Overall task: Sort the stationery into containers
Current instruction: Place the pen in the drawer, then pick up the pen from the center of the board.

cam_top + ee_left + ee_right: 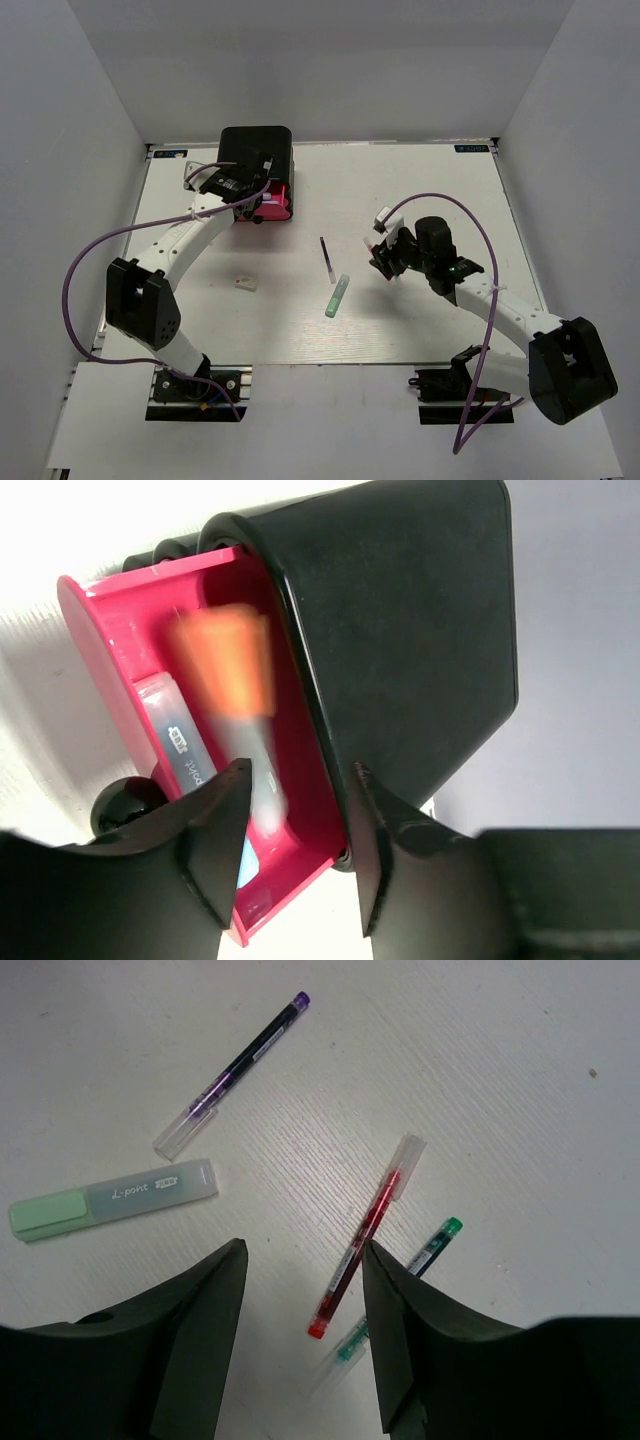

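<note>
Right wrist: red pen [365, 1235] just beside green pen [432, 1248].

Pretty clearly a robotics lab setup, not anybody's home or office. A white table [420, 330] sits boxed in by plain grey panels [60, 150] on the left, back and right of the frame, like a test booth. The left arm [140, 300] and the right arm [500, 305] are bolted onto metal brackets [195, 390] along the bottom edge, with purple cables [72, 275] looping loose off them. Small labels [472, 149] sit at the table's far corners. Everyday stuff amounts to a few pens [325, 257] and a black drawer box [255, 150] on the tabletop.
</note>
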